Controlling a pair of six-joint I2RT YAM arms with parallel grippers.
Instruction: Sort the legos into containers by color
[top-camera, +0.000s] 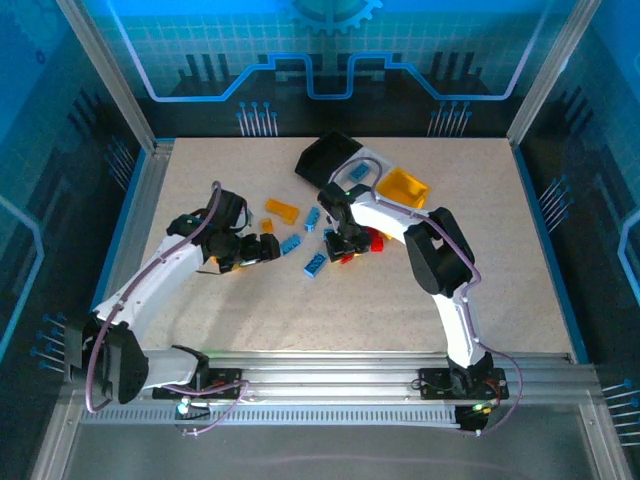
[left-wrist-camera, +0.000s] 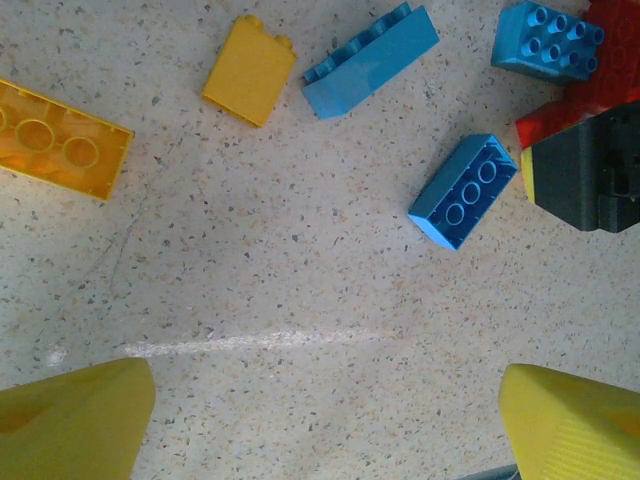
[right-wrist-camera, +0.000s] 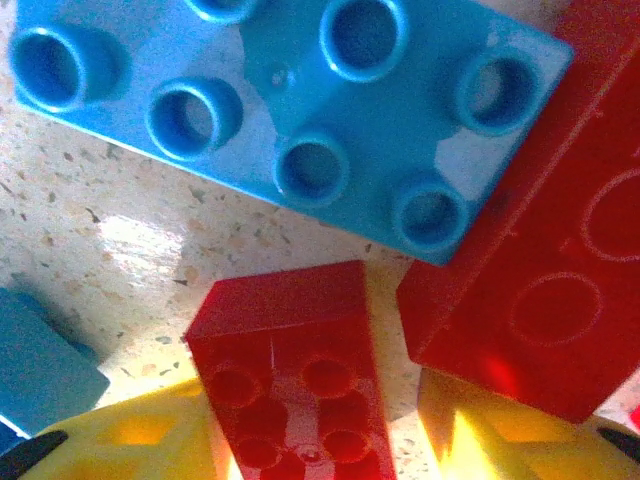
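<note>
I am holding my left fingers (top-camera: 265, 248) spread wide above the desk (top-camera: 250, 310), nearer me than the black bin (top-camera: 328, 156) and off to its left (nothing is sitting between them). Through my left wrist camera I am looking down on loose bricks lying flat on the speckled surface: an orange brick (left-wrist-camera: 60, 150), a yellow brick (left-wrist-camera: 250, 70), a blue brick (left-wrist-camera: 370, 60) and a second blue brick (left-wrist-camera: 465, 190), all apart from one another.

My right fingers (top-camera: 347, 248) are reaching down onto the desk on the near side of the black bin, almost straight toward me from it. In the right wrist view they are straddling a small red brick (right-wrist-camera: 290, 380), one yellow tip on each side (I cannot tell whether they are pinching it or only flanking it). A big blue brick (right-wrist-camera: 300, 110) is lying just beyond it, and a large red brick (right-wrist-camera: 540, 270) is lying close beside both.

The yellow bin (top-camera: 405, 187) is sitting just right of the white bin.
</note>
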